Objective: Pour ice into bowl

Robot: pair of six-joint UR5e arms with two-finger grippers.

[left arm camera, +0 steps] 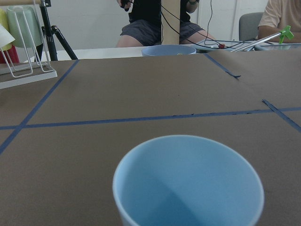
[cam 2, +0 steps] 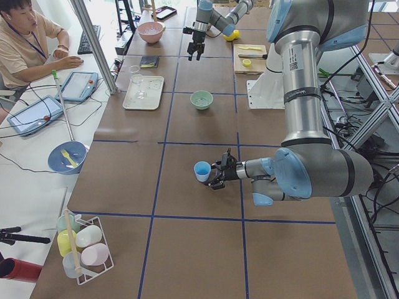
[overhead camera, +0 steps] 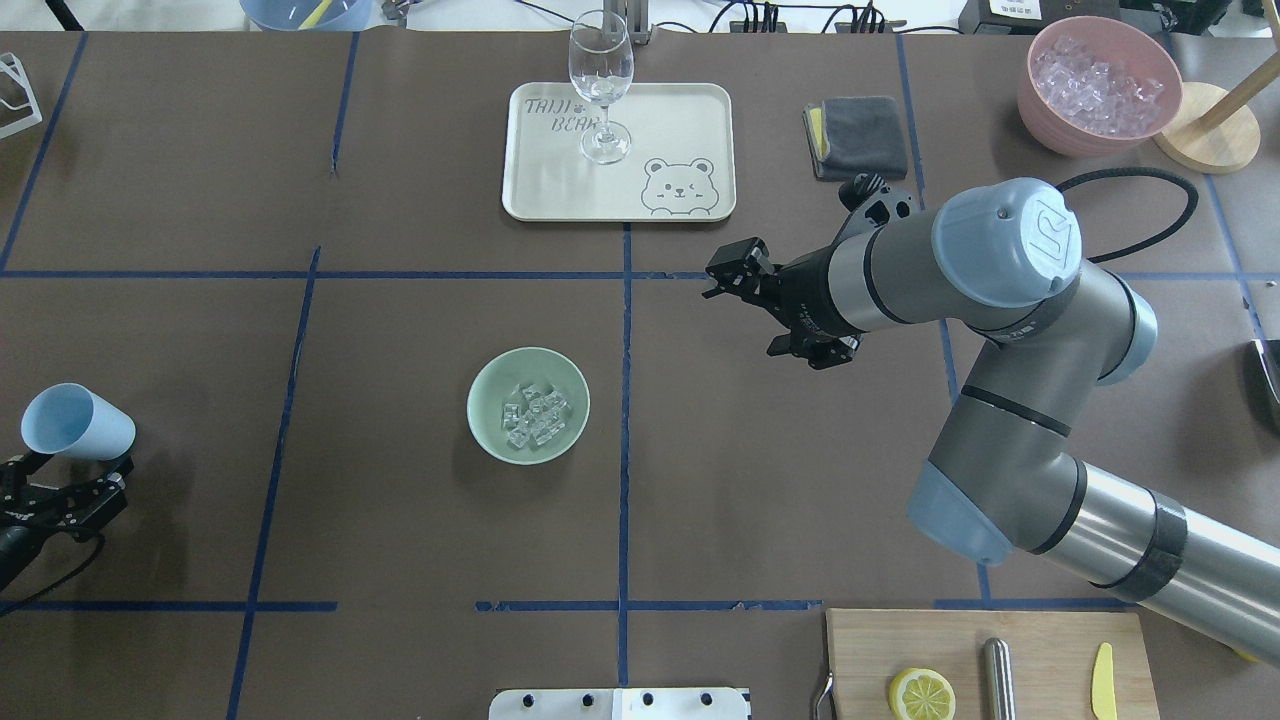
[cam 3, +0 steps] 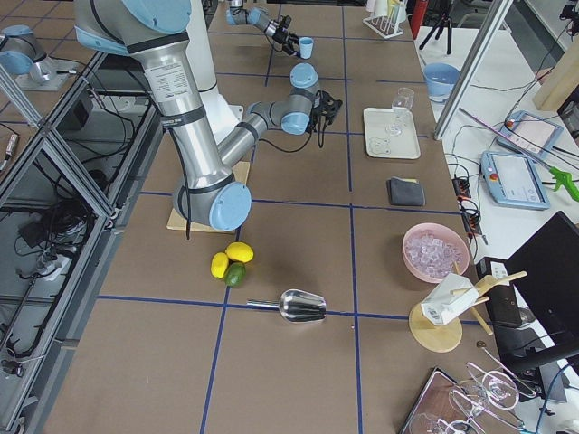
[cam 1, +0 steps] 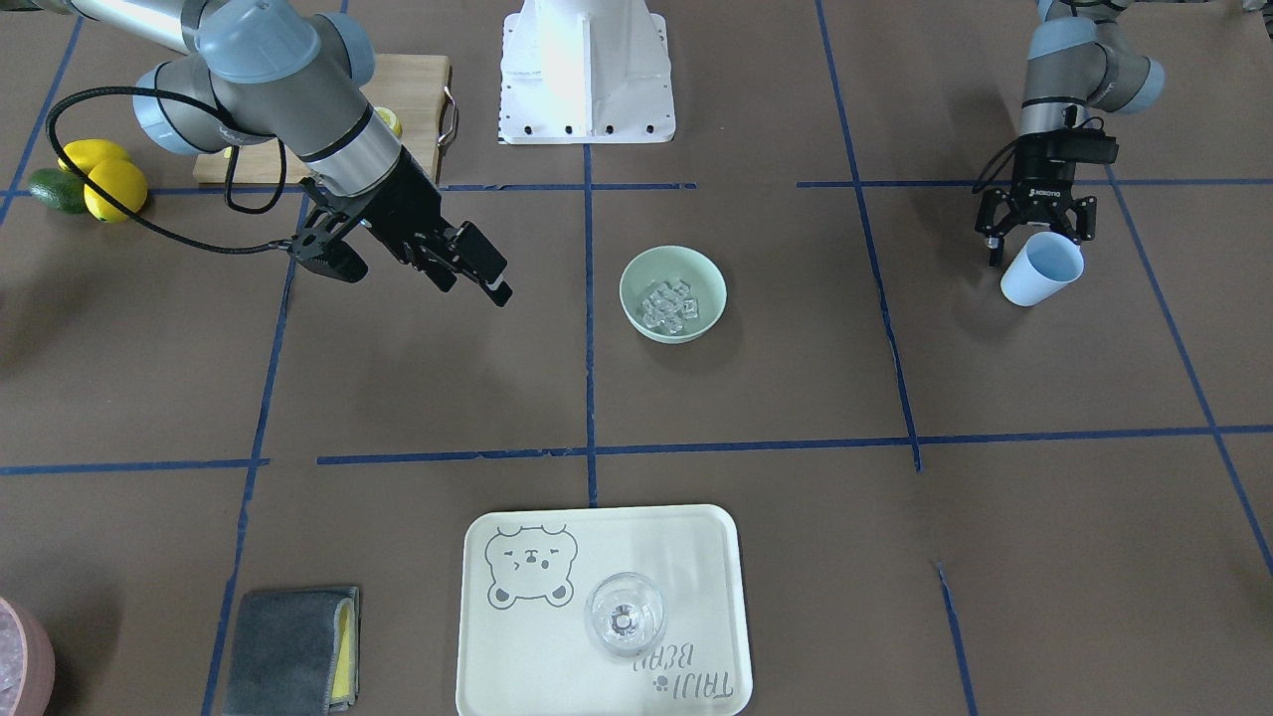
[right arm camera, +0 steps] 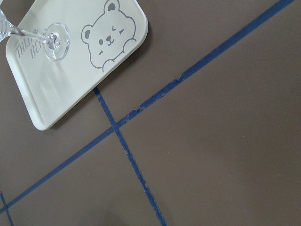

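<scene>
The bowl [overhead camera: 528, 405] with ice [overhead camera: 535, 415] stands alone near the middle of the tabletop [overhead camera: 400, 500], bare brown surface all round it, so it can be approached from any side or from above. The right gripper [overhead camera: 745, 272] hangs in the air off to one side, well apart from the bowl. The tray [overhead camera: 690, 120] with its tall glass [overhead camera: 601, 85] blocks the far edge; the cutting board [overhead camera: 960, 650] fills the near right corner. The left gripper [overhead camera: 60, 490] and blue cup [overhead camera: 75, 422] sit at the left edge.
</scene>
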